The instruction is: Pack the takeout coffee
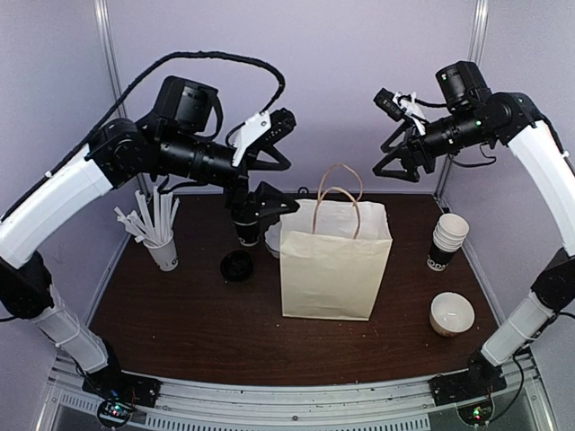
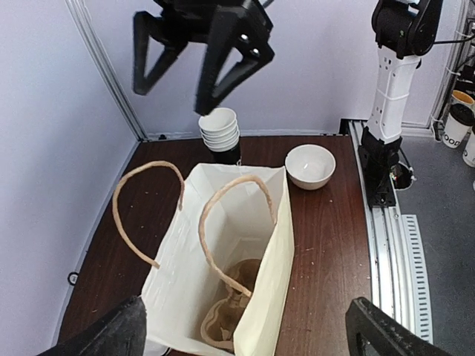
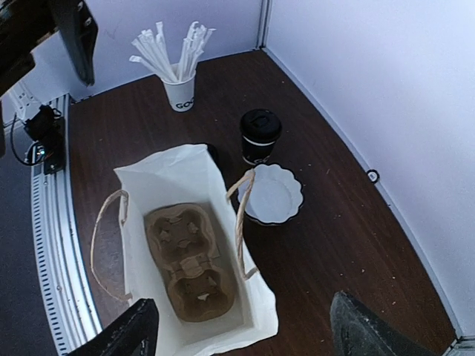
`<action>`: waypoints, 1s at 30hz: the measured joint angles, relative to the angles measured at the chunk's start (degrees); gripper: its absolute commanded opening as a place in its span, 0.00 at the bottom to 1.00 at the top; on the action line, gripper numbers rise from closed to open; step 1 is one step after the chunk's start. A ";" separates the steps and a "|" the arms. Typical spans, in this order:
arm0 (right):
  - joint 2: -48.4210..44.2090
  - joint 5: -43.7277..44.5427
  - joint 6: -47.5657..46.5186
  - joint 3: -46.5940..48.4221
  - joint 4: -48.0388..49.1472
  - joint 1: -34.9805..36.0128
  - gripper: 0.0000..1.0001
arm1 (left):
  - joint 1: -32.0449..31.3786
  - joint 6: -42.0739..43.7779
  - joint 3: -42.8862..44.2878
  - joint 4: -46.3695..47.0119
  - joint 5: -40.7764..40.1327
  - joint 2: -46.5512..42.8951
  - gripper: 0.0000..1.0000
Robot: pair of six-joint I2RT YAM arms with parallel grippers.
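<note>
One paper bag (image 1: 328,269): stood open mid-frame, one cardboard carrier (image 3: 189,259) flat on its bottom.
Takeout coffee (image 3: 260,137): one, lidded, upright on the table (image 1: 198,332) outside the bag, upper middle of right wrist view, just beside a scalloped white dish (image 3: 272,194).
Straw cup (image 1: 164,251): one, left, held a bunch of straws (image 1: 144,215).
Cup stack (image 1: 446,241): one, right; nested count unclear.
Bowl (image 1: 452,314): one, lower right.
Left gripper (image 2: 245,334): fingers spread wide above the bag.
Right gripper (image 2: 172,100): fingers spread, up in the air.
</note>
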 measured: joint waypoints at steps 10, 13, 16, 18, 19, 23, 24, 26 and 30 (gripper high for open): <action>-8.87 -9.09 -7.19 -9.68 -3.48 5.25 0.73 | 6.45 0.94 14.71 -0.50 -0.20 8.61 0.89; -8.81 -9.22 -8.61 -12.33 -4.26 7.63 0.73 | 6.93 1.68 21.70 -2.05 0.57 18.01 0.89; -8.81 -9.22 -9.88 -13.00 -5.42 8.00 0.73 | 7.13 1.97 25.99 -3.15 1.62 25.20 0.88; -9.25 -9.22 -10.58 -13.00 -6.08 7.98 0.73 | 7.15 1.95 27.47 -3.69 1.70 28.55 0.83; -9.84 -9.22 -11.23 -13.09 -6.47 7.98 0.74 | 7.17 1.88 28.02 -3.72 1.68 29.77 0.80; -11.58 -9.05 -12.15 -14.12 -6.97 8.00 0.74 | 7.21 1.86 29.09 -3.30 2.23 32.04 0.41; -12.13 -8.85 -12.44 -14.47 -7.17 8.00 0.74 | 7.23 1.81 29.14 -3.06 2.89 32.06 0.21; -12.98 -7.91 -12.85 -14.91 -7.45 7.98 0.73 | 7.28 1.62 29.29 -2.10 5.01 32.06 0.00; -13.84 -6.54 -13.31 -15.45 -7.39 7.13 0.72 | 6.86 1.29 28.89 0.13 8.66 31.69 0.00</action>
